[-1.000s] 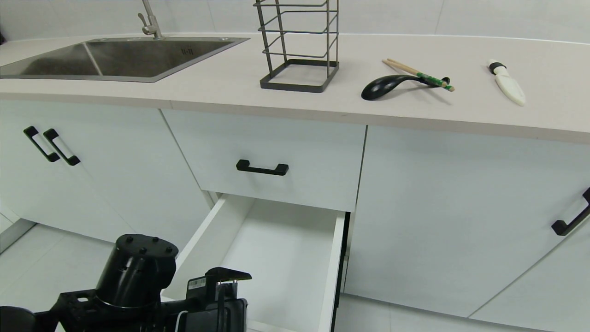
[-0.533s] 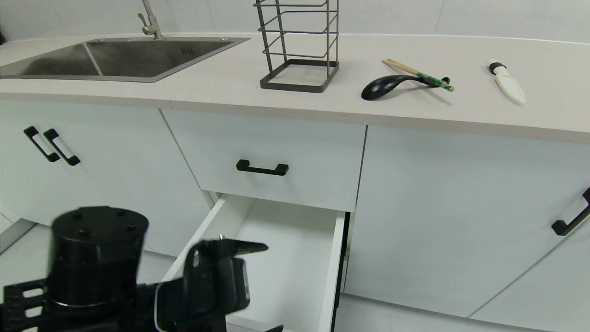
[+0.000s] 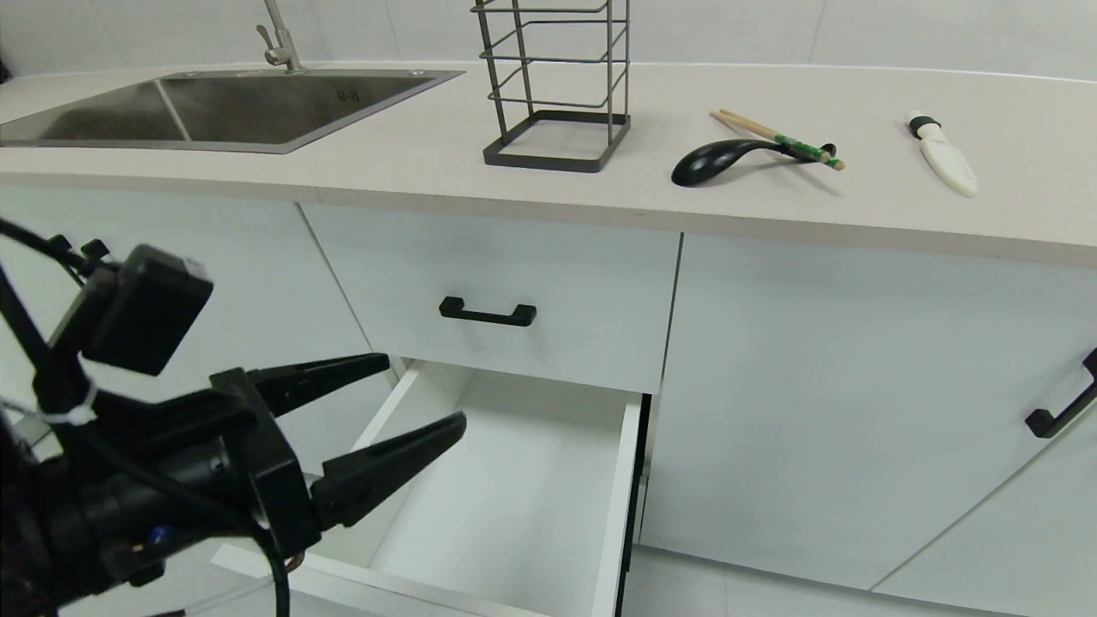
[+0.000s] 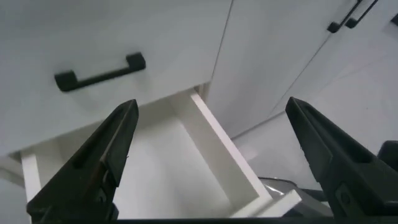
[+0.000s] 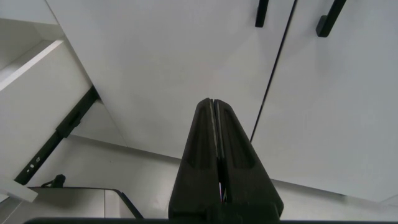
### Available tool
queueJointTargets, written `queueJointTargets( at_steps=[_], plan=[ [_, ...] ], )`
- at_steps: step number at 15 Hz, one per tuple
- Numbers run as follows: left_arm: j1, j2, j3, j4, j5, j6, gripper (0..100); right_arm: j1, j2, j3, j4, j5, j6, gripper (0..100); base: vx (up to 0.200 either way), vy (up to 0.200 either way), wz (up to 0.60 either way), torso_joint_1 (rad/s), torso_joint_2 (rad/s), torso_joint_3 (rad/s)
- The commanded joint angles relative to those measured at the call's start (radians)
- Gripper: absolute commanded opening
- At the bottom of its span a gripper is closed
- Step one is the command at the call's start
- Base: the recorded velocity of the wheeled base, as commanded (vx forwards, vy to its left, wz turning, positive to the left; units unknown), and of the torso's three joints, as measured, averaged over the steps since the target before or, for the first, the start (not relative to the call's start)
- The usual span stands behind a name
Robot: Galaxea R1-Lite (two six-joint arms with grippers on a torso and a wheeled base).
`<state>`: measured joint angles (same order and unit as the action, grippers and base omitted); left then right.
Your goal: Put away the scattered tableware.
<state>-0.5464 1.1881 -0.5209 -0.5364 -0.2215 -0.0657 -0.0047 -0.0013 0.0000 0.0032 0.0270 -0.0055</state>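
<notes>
On the countertop lie a black spoon (image 3: 718,159), a pair of wooden chopsticks (image 3: 776,138) resting across its handle, and a white knife with a black band (image 3: 943,155) further right. Below the counter a white drawer (image 3: 514,488) stands pulled out with nothing in it. My left gripper (image 3: 424,390) is open at the drawer's left front corner, its two black fingers spread wide; the left wrist view looks between them (image 4: 208,118) down into the drawer (image 4: 161,168). My right gripper (image 5: 214,106) is shut on nothing, low in front of the white cabinet doors.
A wire rack (image 3: 557,86) stands on the counter left of the spoon, and a steel sink (image 3: 223,103) with a tap lies at the far left. A shut drawer with a black handle (image 3: 487,312) sits above the pulled-out one. Cabinet doors flank both sides.
My left arm has risen from the bottom edge and turned, so its open fingers now point toward the drawer. The tableware and drawer have not moved.
</notes>
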Motion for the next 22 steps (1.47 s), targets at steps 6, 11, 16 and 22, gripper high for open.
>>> queueJointTargets(
  at_steps=[6,11,16,22],
  plan=[
    [0.284,-0.355,0.317,-0.427,-0.078,0.133,100,0.0,0.001,0.0,0.0,0.001,-0.001,0,0.0,0.0,0.0,0.0,0.0,0.0],
    [0.439,-0.877,0.4,0.102,-0.075,0.159,100,0.0,0.001,0.0,-0.002,0.005,-0.005,0,0.0,0.0,0.0,0.0,0.0,0.0],
    [0.441,-1.093,0.521,0.495,0.022,0.182,100,0.0,0.001,0.0,-0.002,0.001,-0.002,0,0.0,0.0,0.0,0.0,0.0,0.0],
    [0.543,-1.188,0.521,0.533,0.254,0.115,100,0.0,0.001,0.0,-0.002,0.004,-0.007,0,0.0,0.0,0.0,0.0,0.0,0.0]
  ],
)
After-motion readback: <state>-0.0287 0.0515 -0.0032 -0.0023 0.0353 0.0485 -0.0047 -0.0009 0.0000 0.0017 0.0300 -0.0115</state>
